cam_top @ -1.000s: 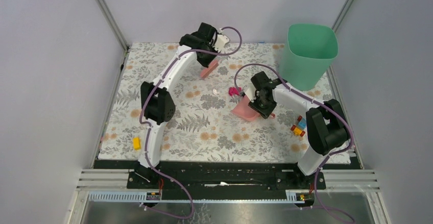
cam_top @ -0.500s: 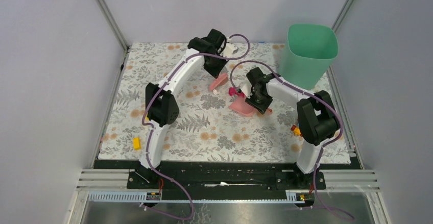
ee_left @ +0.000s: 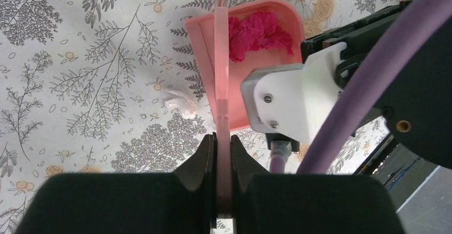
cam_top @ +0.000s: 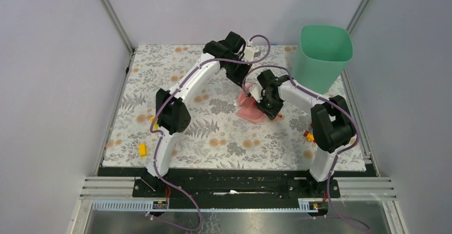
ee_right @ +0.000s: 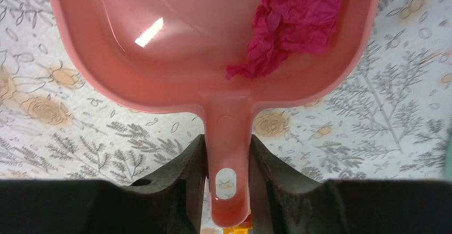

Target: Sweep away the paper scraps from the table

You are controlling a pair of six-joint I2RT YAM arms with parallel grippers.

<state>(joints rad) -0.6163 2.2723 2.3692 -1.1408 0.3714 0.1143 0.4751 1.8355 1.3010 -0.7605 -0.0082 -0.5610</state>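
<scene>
I can read no writing, label, brand or number in any of my views. The bench (cam_top: 213, 138) shows only its leaf-and-flower print.
</scene>
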